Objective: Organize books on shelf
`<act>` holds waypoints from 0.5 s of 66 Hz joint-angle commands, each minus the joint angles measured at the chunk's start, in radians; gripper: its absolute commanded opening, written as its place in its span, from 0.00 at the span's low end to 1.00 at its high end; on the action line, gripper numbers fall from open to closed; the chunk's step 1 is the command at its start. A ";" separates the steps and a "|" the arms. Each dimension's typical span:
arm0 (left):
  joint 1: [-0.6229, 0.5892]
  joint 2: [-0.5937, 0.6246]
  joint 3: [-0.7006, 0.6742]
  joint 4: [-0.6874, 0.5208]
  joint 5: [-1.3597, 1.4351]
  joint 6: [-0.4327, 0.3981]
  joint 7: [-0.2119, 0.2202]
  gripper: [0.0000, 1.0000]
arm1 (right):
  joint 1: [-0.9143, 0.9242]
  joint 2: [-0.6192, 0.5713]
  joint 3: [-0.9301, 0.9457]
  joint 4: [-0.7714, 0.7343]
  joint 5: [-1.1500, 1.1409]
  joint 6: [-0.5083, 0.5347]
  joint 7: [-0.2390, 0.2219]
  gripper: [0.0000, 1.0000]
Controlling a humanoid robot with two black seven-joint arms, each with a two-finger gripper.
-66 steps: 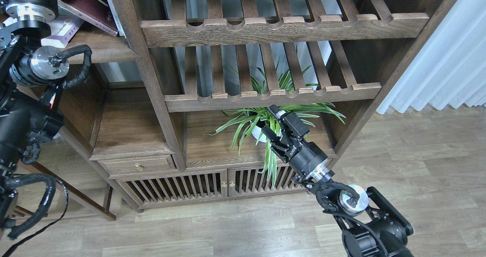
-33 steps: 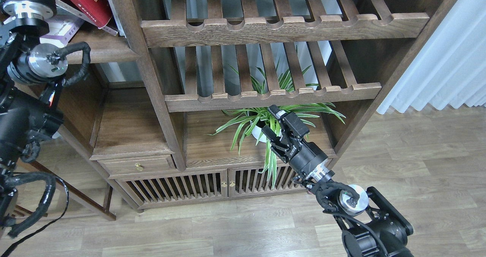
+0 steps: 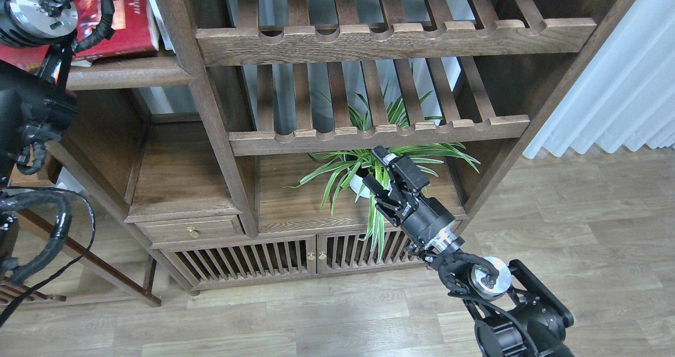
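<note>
The thick red book (image 3: 124, 25) with yellow lettering rests on the dark-brown shelf (image 3: 132, 72) at the top left, its cover facing me. A thin white edge (image 3: 162, 19) stands between it and the bookcase post. The lavender-white book and the yellow-green book are hidden. My left arm's wrist joint (image 3: 37, 6) is in front of the red book's left part, and its gripper is out of view above the frame. My right gripper (image 3: 378, 171) is open and empty, low in front of the potted plant.
Two slatted racks with notched rails (image 3: 379, 135) span the bookcase's middle. A spider plant in a white pot (image 3: 364, 180) stands on the lower board behind my right gripper. A small drawer (image 3: 192, 229) and slatted doors (image 3: 248, 259) are below. White curtains (image 3: 622, 83) hang at the right.
My left arm has risen but is still partly in the frame. The red book has swung from a tilt to sit squarely on the shelf, covering the lavender book. The right arm has not moved.
</note>
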 commanded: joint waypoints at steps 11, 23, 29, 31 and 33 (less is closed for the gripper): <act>0.245 -0.006 -0.038 -0.282 -0.138 -0.049 0.000 0.90 | 0.002 -0.007 0.002 0.001 0.000 0.000 0.000 0.98; 0.380 -0.050 -0.069 -0.368 -0.224 -0.261 0.000 0.98 | 0.004 -0.004 0.000 0.001 0.000 -0.005 0.000 0.98; 0.454 -0.050 -0.066 -0.391 -0.260 -0.414 0.000 0.98 | 0.005 -0.001 0.000 0.001 0.000 -0.005 0.000 0.98; 0.469 -0.052 -0.064 -0.394 -0.260 -0.443 0.000 0.98 | 0.004 -0.001 0.000 0.001 0.000 -0.005 0.000 0.98; 0.497 -0.054 -0.064 -0.403 -0.260 -0.489 0.000 0.98 | 0.004 -0.001 0.000 0.002 0.000 -0.003 0.000 0.98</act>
